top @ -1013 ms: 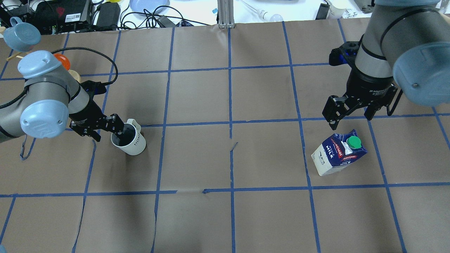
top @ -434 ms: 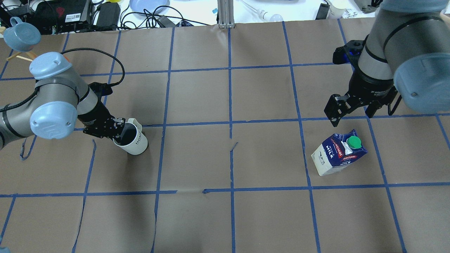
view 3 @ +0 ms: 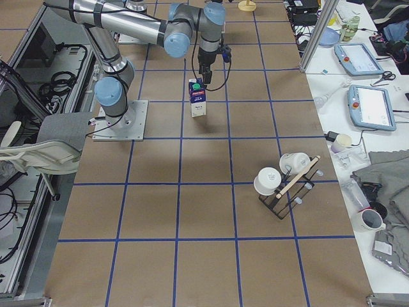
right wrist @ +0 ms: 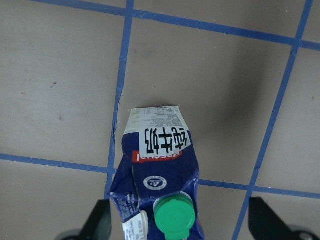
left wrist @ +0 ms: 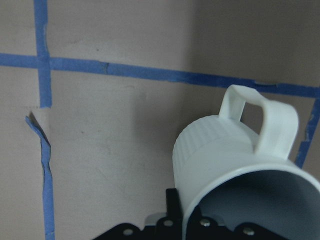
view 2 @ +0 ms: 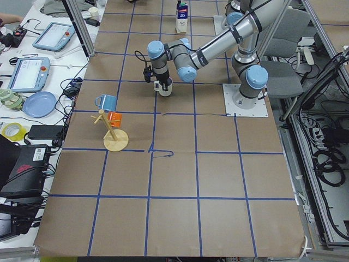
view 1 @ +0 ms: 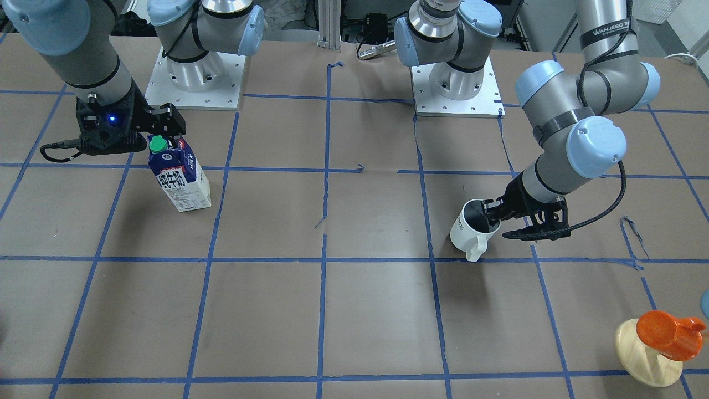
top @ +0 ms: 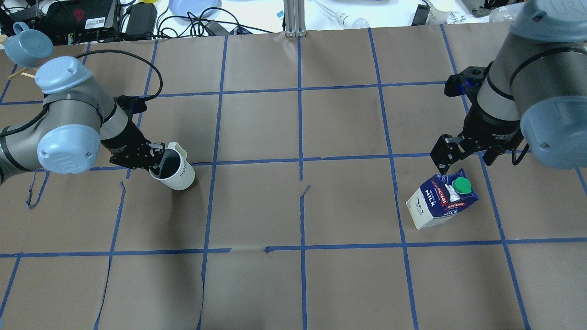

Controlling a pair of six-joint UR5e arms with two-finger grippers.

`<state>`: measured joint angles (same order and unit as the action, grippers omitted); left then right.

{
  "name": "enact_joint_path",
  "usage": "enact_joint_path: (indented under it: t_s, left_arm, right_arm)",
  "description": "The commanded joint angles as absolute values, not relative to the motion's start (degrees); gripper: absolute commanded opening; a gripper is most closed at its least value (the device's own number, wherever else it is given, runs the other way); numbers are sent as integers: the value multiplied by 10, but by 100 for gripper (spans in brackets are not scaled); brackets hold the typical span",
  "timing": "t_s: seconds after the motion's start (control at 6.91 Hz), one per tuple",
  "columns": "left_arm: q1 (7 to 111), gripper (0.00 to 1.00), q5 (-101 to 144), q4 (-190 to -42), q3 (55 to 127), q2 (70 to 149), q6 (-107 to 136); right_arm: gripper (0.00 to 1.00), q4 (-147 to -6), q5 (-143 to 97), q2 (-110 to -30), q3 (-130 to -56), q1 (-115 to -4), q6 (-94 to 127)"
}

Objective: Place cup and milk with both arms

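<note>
While the left gripper (top: 153,161) (black, two-finger) has its jaws clamped on the rim of the white ceramic mug (top: 179,173) with a dark grey inside, one finger inside it, the mug is upright with its handle away from the robot. Can't tell if its base touches the brown blue-taped surface (top: 348,206). Right gripper (top: 464,160): jaws apart, just above the blue-and-white gable-top milk carton (top: 440,204) with green cap, not touching it. Carton stands upright, well apart from the mug.

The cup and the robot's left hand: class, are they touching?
Touching. The front-facing view shows the left hand clamped on the rim of the cup, one finger inside it, and the cup is upright.
</note>
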<state>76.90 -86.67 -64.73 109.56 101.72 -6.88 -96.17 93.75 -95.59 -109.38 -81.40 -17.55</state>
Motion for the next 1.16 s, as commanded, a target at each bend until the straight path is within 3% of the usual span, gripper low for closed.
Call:
enact_joint_path:
  t_s: [0.0, 0.87, 1.01]
  left_arm:
    - [860, 0, -845, -670, 990, 1044, 26]
    - [1049, 0, -855, -637, 890, 1164, 163]
    - [1069, 0, -880, -636, 895, 1170, 166]
  right_arm:
    - [96, -941, 932, -962, -1098, -811, -177]
    - [98, -992, 921, -958, -1157, -790, -180]
    - [90, -991, 920, -959, -1158, -791, -180]
